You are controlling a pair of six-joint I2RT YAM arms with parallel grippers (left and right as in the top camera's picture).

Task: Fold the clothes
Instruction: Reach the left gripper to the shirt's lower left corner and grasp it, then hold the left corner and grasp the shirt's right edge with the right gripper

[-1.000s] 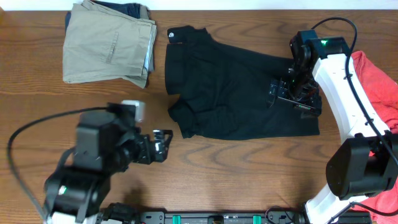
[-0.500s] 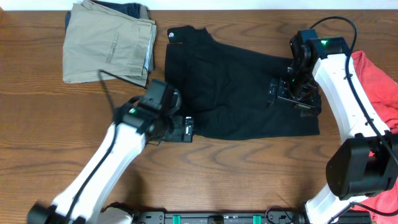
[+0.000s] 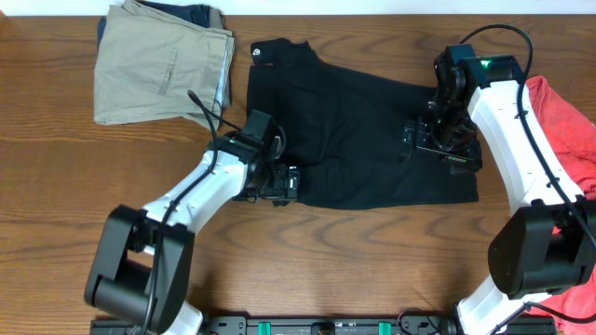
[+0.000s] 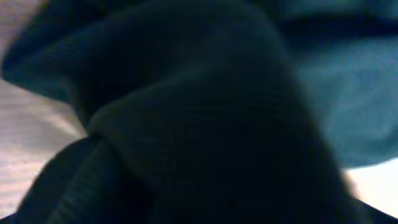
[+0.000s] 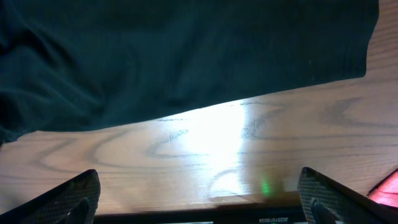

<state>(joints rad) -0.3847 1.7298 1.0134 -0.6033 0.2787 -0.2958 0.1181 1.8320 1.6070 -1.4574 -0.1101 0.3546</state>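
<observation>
The clothes (image 3: pixel 345 126), a black soft garment, lie spread across the middle of the wooden table (image 3: pixel 372 251), with a small white mark at the upper left corner. My left gripper (image 3: pixel 281 183) sits at the garment's lower left corner, jaws spread. In the left wrist view, dark folds of the clothes (image 4: pixel 199 112) fill the frame and hide the fingers. My right gripper (image 3: pixel 440 147) hovers over the garment's right part. The right wrist view shows that gripper (image 5: pixel 199 190) open with nothing between its fingers, bare wood under it and the clothes' edge (image 5: pixel 186 62) beyond.
Folded khaki trousers (image 3: pixel 163 63) lie at the back left on top of a darker garment (image 3: pixel 200 14). A red shirt (image 3: pixel 568 121) is bunched at the table's right edge, behind the right arm, and shows in the right wrist view's lower right corner (image 5: pixel 390 185).
My left arm has swung from the front left of the table up to the garment's lower left corner. The right arm has barely moved.
</observation>
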